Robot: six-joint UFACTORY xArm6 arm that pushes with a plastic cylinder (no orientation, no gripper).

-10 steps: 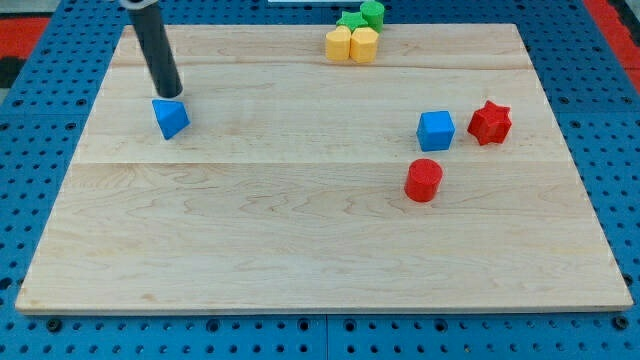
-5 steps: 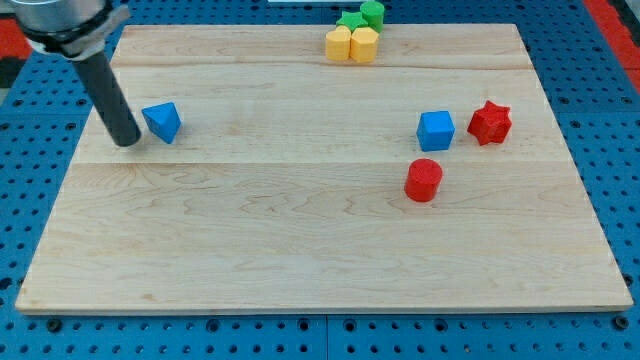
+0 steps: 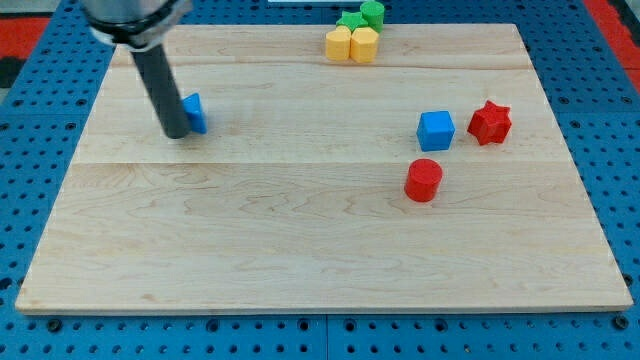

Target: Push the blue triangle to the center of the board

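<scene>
Camera view, sole entry.
- My tip (image 3: 177,133): a bare rod with no jaws, holding nothing; it presses the left face of the blue triangle (image 3: 194,112), placed there, I judge, to shove it rightward.
- Blue triangle: upper left of the board (image 3: 300,260), well apart from its centre.
- Blue cube (image 3: 435,130), red star (image 3: 490,122), red cylinder (image 3: 423,180): right of centre, clear of my likely path.

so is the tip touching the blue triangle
Touching: the camera view shows my tip pressed against the blue triangle's left side, no gap visible.
</scene>
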